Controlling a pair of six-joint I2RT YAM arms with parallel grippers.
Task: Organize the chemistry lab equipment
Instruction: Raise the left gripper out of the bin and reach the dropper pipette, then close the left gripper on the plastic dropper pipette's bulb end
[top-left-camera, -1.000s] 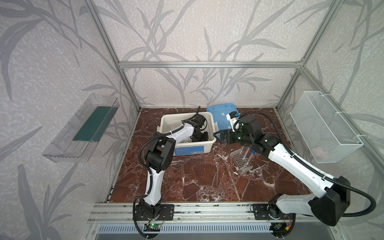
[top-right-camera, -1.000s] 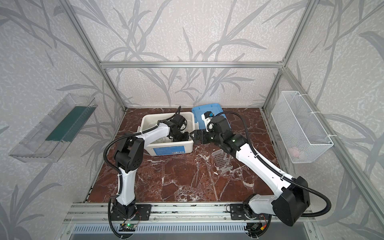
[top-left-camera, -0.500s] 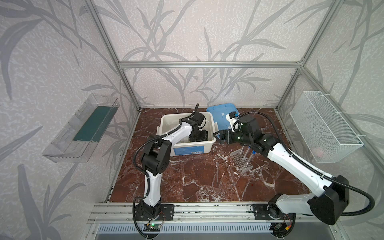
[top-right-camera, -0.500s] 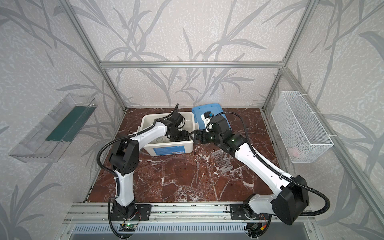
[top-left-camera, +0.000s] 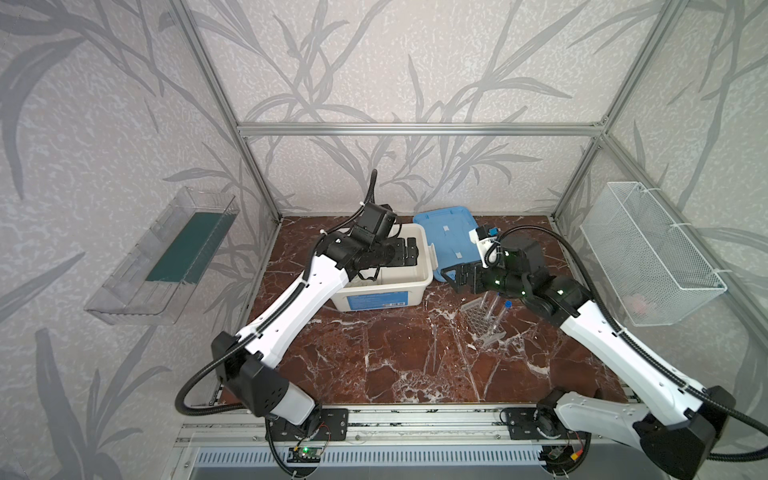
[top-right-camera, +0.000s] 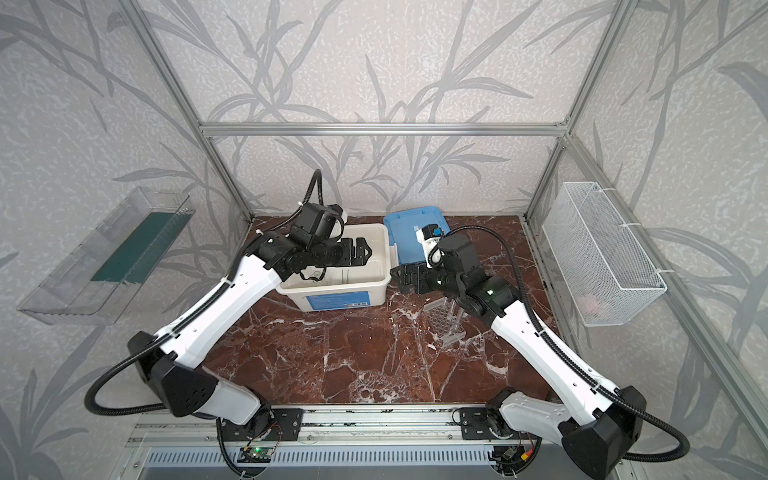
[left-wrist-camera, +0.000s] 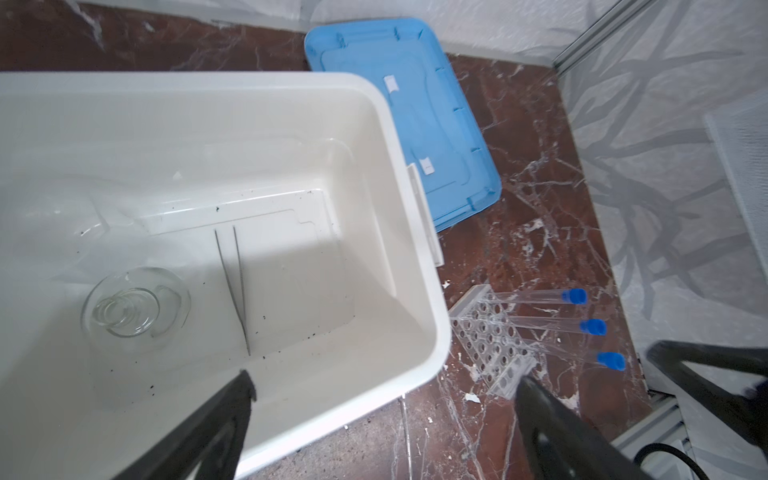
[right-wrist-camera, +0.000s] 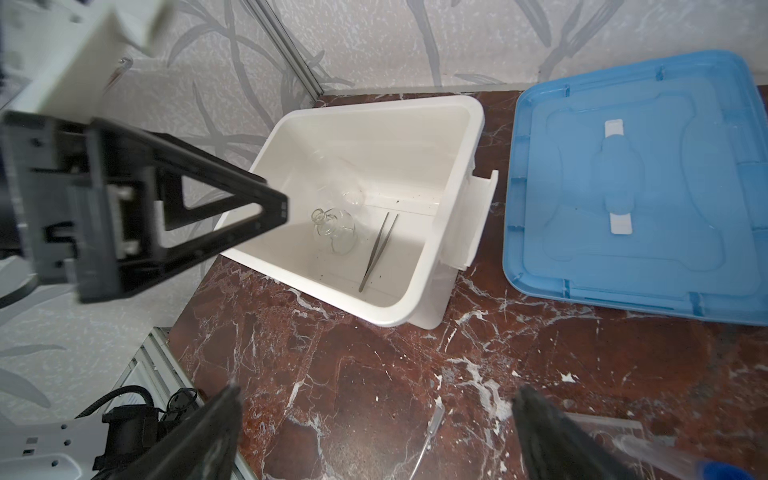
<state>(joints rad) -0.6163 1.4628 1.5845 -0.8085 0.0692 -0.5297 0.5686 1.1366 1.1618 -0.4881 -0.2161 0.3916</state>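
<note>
- Left gripper (top-left-camera: 411, 253): hung over the open white tub (top-left-camera: 426, 286), jaws spread wide and nothing held. In the left wrist view the tub's rim, the desk and part of the rack showed between its fingers.
- Right gripper (top-left-camera: 451, 279): hung just beside the tub's right wall, above the desk (top-left-camera: 374, 353), jaws likewise spread and empty.
- In the tub: small flask (left-wrist-camera: 133, 305), and tweezers (left-wrist-camera: 235, 286) flat on the tub floor beside it, apart from it.
- On the desk: tube rack (left-wrist-camera: 490, 345) with three blue-capped tubes (left-wrist-camera: 540, 322) through its holes, near the tub's front right corner. A thin clear rod (right-wrist-camera: 434, 415) lay loose on the desk near the rack.
- Blue lid (top-left-camera: 449, 237): off the tub, flat on the desk behind the right gripper.
- Governing relation: the rack lay on the robot's side of the right gripper, partly under that wrist. The tub wall stood between it and the left gripper. The right arm was plainly nearer.
- Long axis: the tubes ran with their capped ends pointing away from the tub. Whether the rack stood upright or lay tipped could not be settled.
- Judgement: the rack looked like the next pick, and one for the right arm. That gripper would need to draw back toward its base, turn downward and close across the rack's short side.
</note>
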